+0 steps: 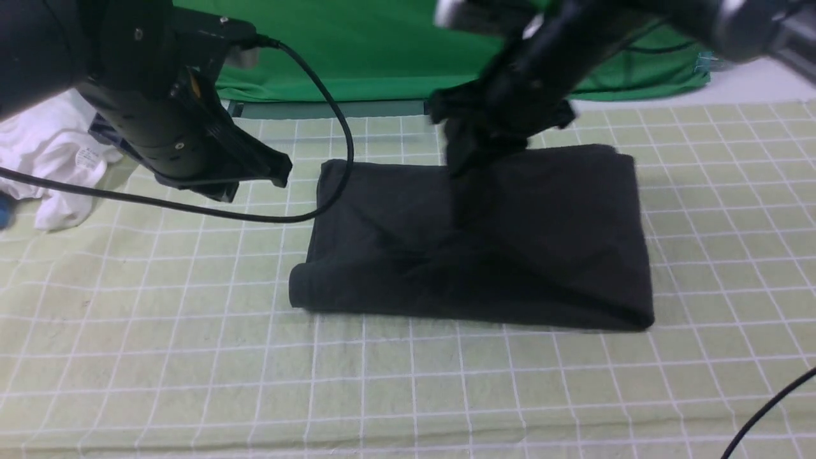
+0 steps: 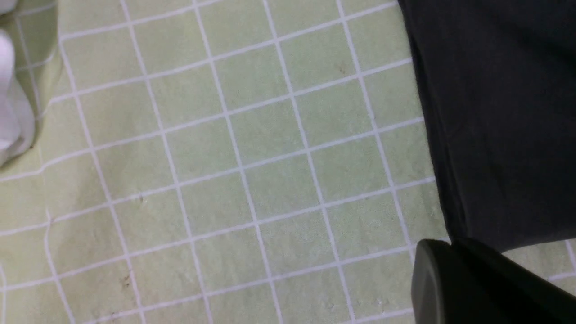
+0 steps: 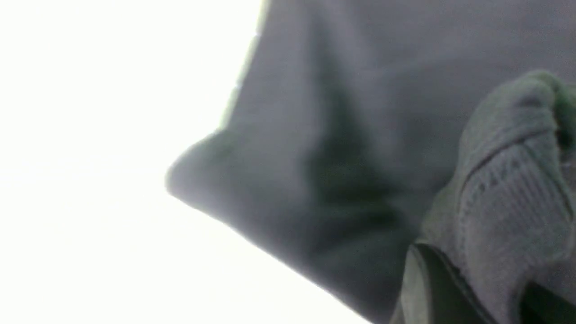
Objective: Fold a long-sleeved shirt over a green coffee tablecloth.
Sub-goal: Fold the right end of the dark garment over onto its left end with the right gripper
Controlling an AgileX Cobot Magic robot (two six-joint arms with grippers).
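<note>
The black long-sleeved shirt (image 1: 510, 242) lies folded into a rough rectangle on the pale green gridded tablecloth (image 1: 191, 331); its print and label are hidden. My right gripper (image 1: 462, 162) is at the shirt's far edge, shut on a bunched fold of the black knit (image 3: 504, 189) held between its fingers (image 3: 427, 283). The rest of the shirt (image 3: 315, 135) lies blurred behind it. My left gripper (image 1: 280, 171) hovers left of the shirt, shut and holding nothing. In the left wrist view its dark fingers (image 2: 450, 279) sit just off the shirt's edge (image 2: 495, 112), over bare tablecloth (image 2: 225, 157).
A crumpled white garment (image 1: 51, 153) with a small tag lies at the far left, and its edge (image 2: 9, 90) shows in the left wrist view. The bright green backdrop (image 1: 395, 51) hangs behind. A black cable (image 1: 331, 127) loops from the left arm; another cable (image 1: 771, 408) crosses the near right corner.
</note>
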